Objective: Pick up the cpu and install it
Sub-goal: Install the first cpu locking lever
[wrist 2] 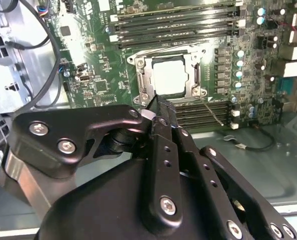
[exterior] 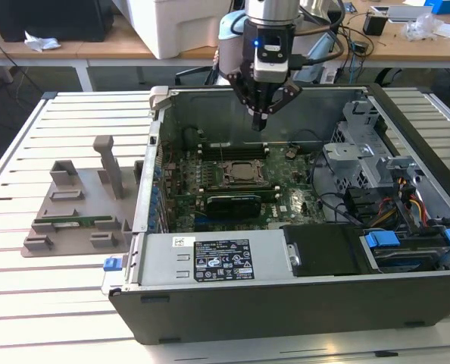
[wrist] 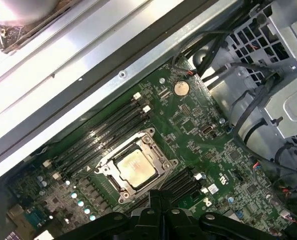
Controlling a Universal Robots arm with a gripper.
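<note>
The cpu (exterior: 244, 174) lies flat in the motherboard socket inside the open computer case (exterior: 285, 303), its silver-grey top facing up within the metal socket frame. It also appears in both wrist views as the cpu (wrist 2: 169, 77) and cpu (wrist: 135, 167). My gripper (exterior: 259, 123) hangs above the motherboard, a little behind the socket in the exterior view and well clear of the chip. Its black fingers (wrist 2: 161, 112) meet at the tips, shut, with nothing between them. In the first wrist view the gripper (wrist: 156, 196) reaches toward the socket's edge.
Memory slots (wrist 2: 173, 22) flank the socket. A black expansion card (exterior: 229, 203) stands in front of it. Drive cage (exterior: 361, 144), cables and blue latches (exterior: 382, 240) fill the exterior view's right. A grey fixture tray (exterior: 77, 205) with a green memory stick (exterior: 73, 222) sits left of the case.
</note>
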